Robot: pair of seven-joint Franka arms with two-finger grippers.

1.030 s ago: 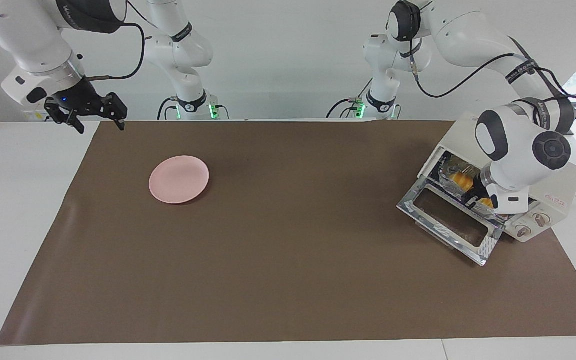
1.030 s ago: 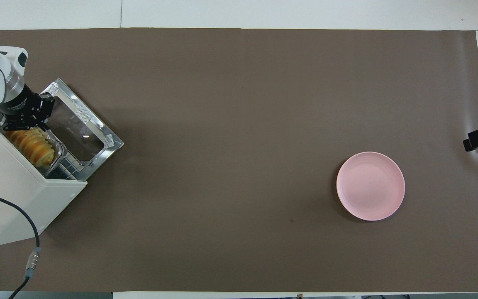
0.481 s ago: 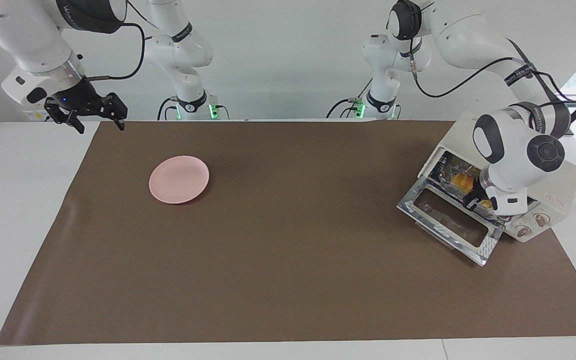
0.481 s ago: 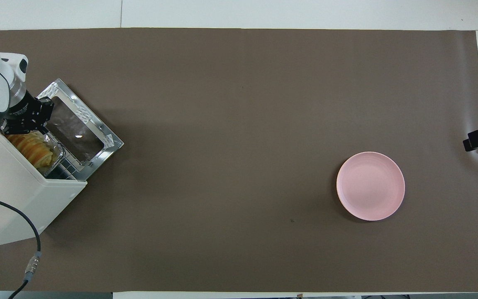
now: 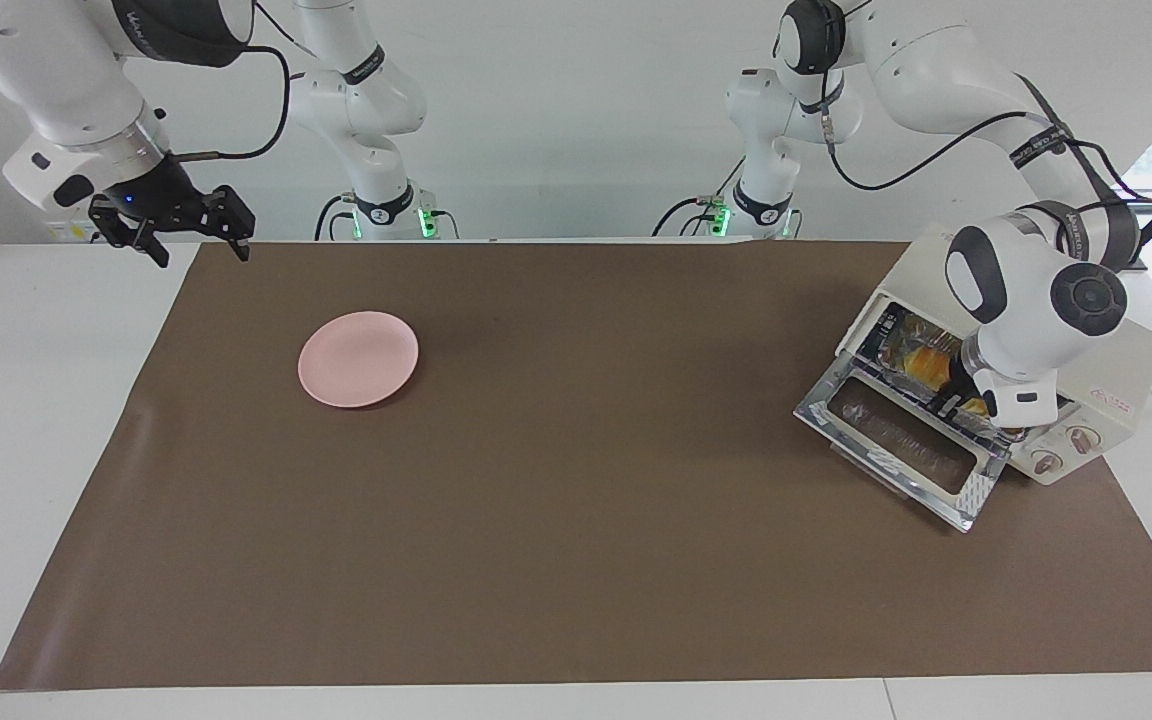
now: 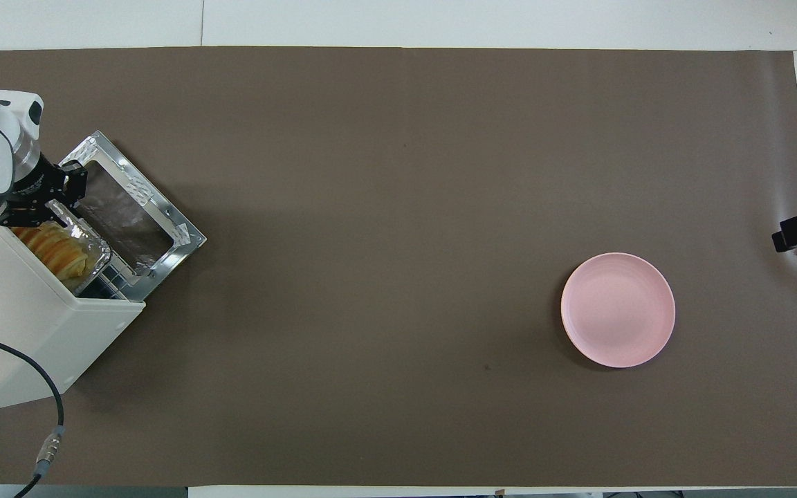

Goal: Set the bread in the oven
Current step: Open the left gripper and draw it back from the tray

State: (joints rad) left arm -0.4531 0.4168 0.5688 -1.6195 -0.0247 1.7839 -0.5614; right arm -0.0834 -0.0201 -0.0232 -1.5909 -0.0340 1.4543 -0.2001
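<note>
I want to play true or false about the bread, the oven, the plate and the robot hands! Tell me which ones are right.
1. The bread is inside the oven. True.
2. The oven door is shut. False: it hangs open.
3. The pink plate has bread on it. False: it has nothing on it.
4. The left gripper is at the oven's opening. True.
5. The right gripper holds the plate. False: it waits open, holding nothing, at the mat's corner.
</note>
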